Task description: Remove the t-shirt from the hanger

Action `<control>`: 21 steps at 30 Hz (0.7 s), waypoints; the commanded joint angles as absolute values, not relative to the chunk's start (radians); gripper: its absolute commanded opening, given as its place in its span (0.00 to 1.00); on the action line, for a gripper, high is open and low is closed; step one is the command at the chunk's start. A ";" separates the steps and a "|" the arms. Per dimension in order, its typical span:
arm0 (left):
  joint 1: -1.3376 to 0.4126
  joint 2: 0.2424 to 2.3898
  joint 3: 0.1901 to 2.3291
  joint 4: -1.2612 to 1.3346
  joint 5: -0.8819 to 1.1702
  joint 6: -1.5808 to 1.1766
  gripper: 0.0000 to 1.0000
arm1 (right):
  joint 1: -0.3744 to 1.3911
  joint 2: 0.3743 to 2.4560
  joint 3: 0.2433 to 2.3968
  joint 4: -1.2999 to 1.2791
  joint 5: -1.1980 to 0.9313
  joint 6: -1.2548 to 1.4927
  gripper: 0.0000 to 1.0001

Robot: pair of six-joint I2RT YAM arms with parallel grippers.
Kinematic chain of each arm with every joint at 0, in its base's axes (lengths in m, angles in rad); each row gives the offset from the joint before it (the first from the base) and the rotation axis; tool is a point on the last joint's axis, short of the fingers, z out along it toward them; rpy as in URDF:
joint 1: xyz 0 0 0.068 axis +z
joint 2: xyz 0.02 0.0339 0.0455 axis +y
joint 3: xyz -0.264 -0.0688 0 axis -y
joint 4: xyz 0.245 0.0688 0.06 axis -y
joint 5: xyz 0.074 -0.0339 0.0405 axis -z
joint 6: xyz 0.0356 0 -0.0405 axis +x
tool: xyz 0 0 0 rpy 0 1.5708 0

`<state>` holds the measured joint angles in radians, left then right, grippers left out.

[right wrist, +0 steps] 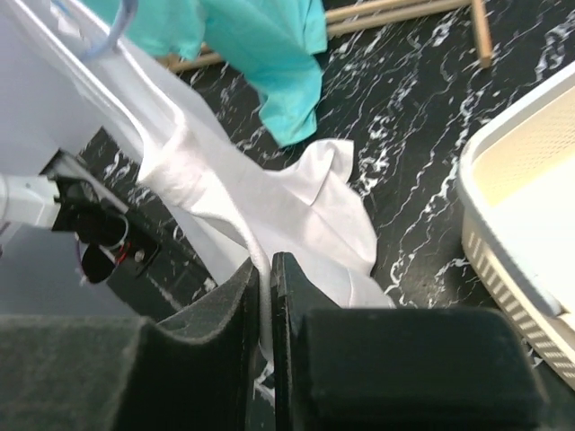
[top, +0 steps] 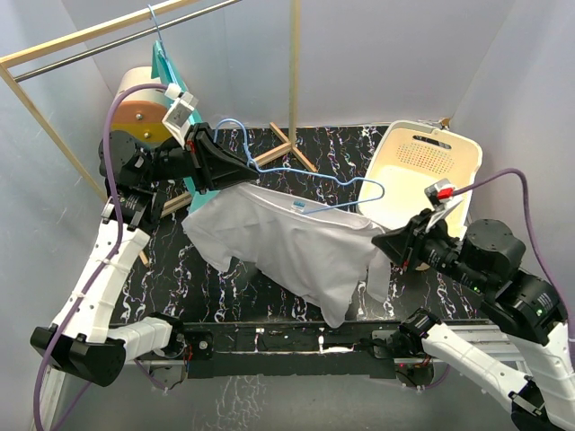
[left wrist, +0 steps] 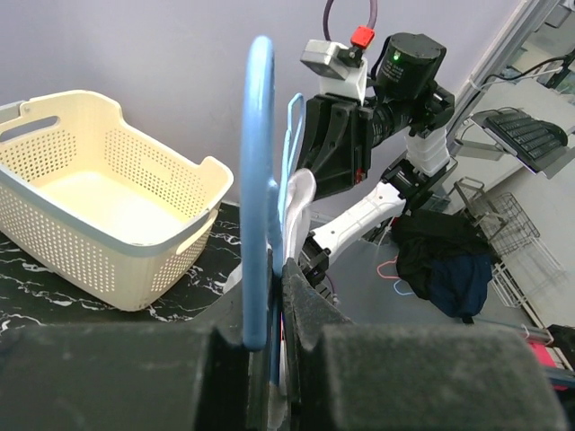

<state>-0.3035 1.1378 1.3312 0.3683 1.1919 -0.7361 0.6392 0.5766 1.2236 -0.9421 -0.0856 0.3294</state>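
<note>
A white t-shirt (top: 287, 242) hangs spread between my two arms over the black marbled table, still on a light blue wire hanger (top: 341, 178). My left gripper (top: 256, 171) is shut on the hanger near its hook end. In the left wrist view the blue hanger (left wrist: 258, 180) rises from between the closed jaws of the gripper (left wrist: 286, 269), with white cloth (left wrist: 299, 193) behind it. My right gripper (top: 377, 241) is shut on the shirt's right edge. The right wrist view shows the t-shirt (right wrist: 296, 197) pinched between the closed jaws of the gripper (right wrist: 265, 260).
A cream laundry basket (top: 422, 162) stands at the back right. A teal garment (top: 171, 67) hangs from the wooden rack's metal rail (top: 108, 45) at the back left, beside a round cream and orange drum (top: 139, 108). A wooden post (top: 293, 72) rises behind the shirt.
</note>
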 commanded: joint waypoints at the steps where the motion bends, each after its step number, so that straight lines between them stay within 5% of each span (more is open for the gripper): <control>1: -0.301 1.123 1.325 0.427 1.165 -0.760 0.00 | 0.639 0.582 1.220 -0.893 -0.232 0.315 0.23; 5: -0.301 1.128 1.327 0.322 1.187 -0.681 0.00 | 0.640 0.599 1.337 -0.902 -0.292 0.267 0.44; 21: -0.301 1.058 1.220 0.282 1.330 -0.664 0.00 | 0.639 0.917 1.620 -0.840 -0.535 0.158 0.45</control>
